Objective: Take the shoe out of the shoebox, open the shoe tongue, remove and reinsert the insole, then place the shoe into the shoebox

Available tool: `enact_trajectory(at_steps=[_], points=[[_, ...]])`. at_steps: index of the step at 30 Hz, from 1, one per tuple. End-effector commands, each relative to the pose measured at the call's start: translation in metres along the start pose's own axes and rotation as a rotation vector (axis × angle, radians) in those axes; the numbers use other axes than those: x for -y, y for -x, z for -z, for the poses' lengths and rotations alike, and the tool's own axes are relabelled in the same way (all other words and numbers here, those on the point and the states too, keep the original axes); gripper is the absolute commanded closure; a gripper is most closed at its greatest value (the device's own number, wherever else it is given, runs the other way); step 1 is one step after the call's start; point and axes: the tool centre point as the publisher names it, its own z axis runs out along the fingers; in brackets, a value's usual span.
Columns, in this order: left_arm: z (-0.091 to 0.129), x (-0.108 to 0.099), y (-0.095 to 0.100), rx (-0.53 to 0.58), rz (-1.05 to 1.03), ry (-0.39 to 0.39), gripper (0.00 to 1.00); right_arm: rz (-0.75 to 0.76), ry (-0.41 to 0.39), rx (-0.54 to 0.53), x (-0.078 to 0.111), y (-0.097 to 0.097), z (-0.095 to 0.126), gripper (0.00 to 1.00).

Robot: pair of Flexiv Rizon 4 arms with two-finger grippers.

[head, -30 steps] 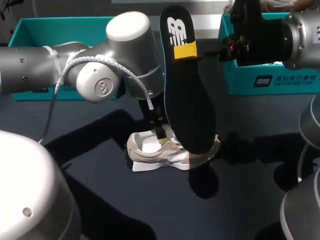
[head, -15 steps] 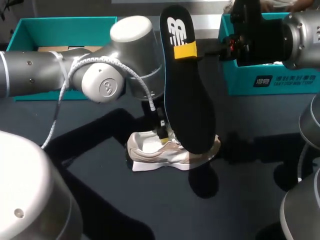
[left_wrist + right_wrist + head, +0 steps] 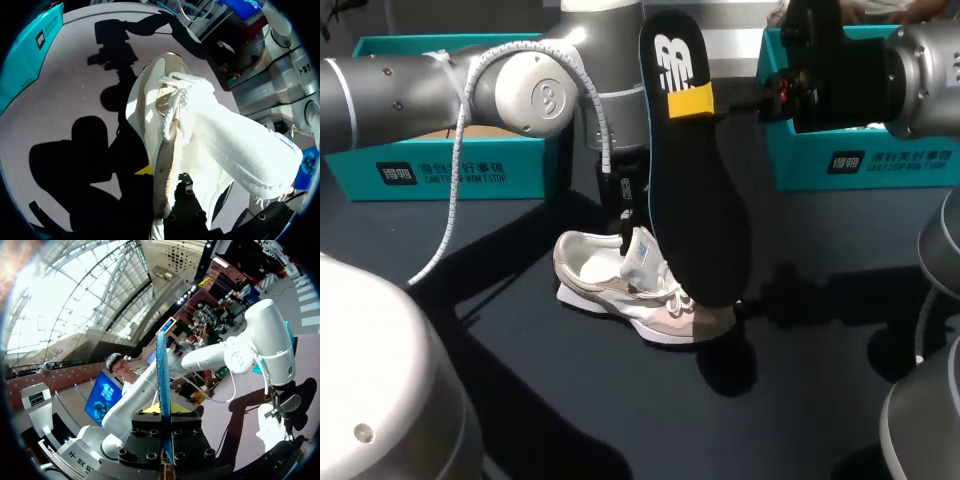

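The right end effector [image 3: 692, 103] is pinched shut on the insole [image 3: 698, 190]. It holds the insole up high in the air, standing on end, with the far tip hanging just over the shoe [image 3: 640, 292].

The left end effector [image 3: 625, 225] reaches down into the open top of the shoe. In the left wrist view the shoe's edge runs right in between its fingers. One yellow tip shows beside that edge and the other is hidden behind it. It looks like it is gripping the shoe's edge.

The shoe lies on the dark tabletop [image 3: 800, 400], out in the open. Its tongue [image 3: 640, 255] is pulled up, so the mouth of the shoe is wide open.

Farther back sit two teal boxes, the left shoebox [image 3: 450, 170] and the right shoebox [image 3: 860, 160]. The shoe is in neither one.

So I think the first half of the job is done: the shoe is out, the tongue is open and the insole is out. What is left is to slide the insole back inside the shoe and then put the shoe into a shoebox.
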Motion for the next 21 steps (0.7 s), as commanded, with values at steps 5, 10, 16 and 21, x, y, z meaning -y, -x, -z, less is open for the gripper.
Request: enact_trajectory(at_steps=[5, 10, 16, 21], points=[[0.0271, -0.0023, -0.0085, -0.302, -0.791, 0.162, 1.00, -0.001, -0.001, 0.001, -0.0003, 0.0005, -0.0024, 1.00], [0.0271, -0.0023, -0.0085, -0.302, -0.791, 0.162, 1.00, -0.001, -0.001, 0.001, -0.0003, 0.0005, -0.0024, 1.00], [0.0271, -0.0023, -0.0085, -0.302, -0.791, 0.162, 1.00, -0.001, -0.001, 0.001, -0.0003, 0.0005, -0.0024, 1.00], [0.0227, 0.0028, -0.0054, -0.300, -0.866, 0.179, 1.00, -0.001, -0.001, 0.001, -0.0003, 0.0005, -0.0024, 1.00]])
